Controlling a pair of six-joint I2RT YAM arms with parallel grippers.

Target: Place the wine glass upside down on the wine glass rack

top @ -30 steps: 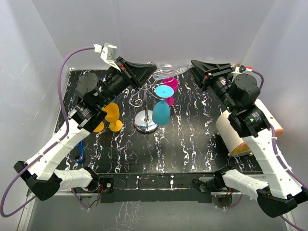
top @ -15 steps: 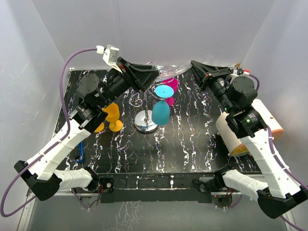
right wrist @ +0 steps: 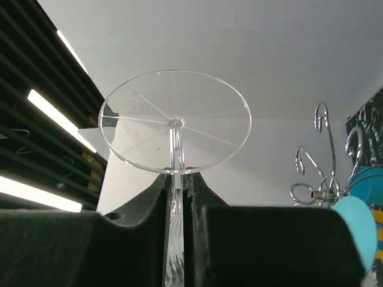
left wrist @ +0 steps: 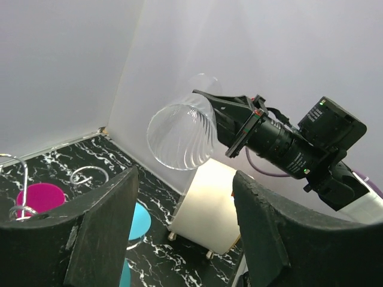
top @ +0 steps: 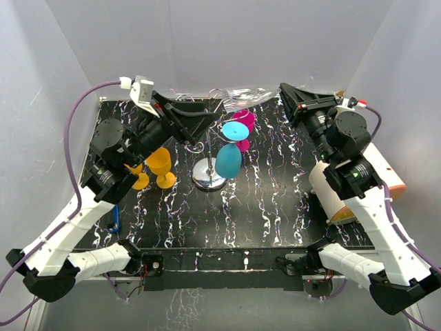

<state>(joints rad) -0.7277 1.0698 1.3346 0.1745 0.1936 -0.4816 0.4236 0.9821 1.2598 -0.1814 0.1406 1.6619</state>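
Observation:
The clear wine glass hangs in the air at the back of the table, lying roughly level. My right gripper is shut on its stem, with the round foot just beyond the fingertips. In the left wrist view the ribbed bowl juts out from the right gripper. My left gripper is open and empty, apart from the glass on its right. The wine glass rack stands mid-table, its scroll arms carrying a cyan glass upside down, with a magenta glass upright behind it.
Two orange glasses stand left of the rack, under my left arm. A white cylinder lies on its side at the right edge, against my right arm. A blue loop lies at the left edge. Grey walls close in on three sides.
My left gripper has opened, let go of the clear glass and drawn back to the left. My right gripper has shut on the stem and holds the glass alone.

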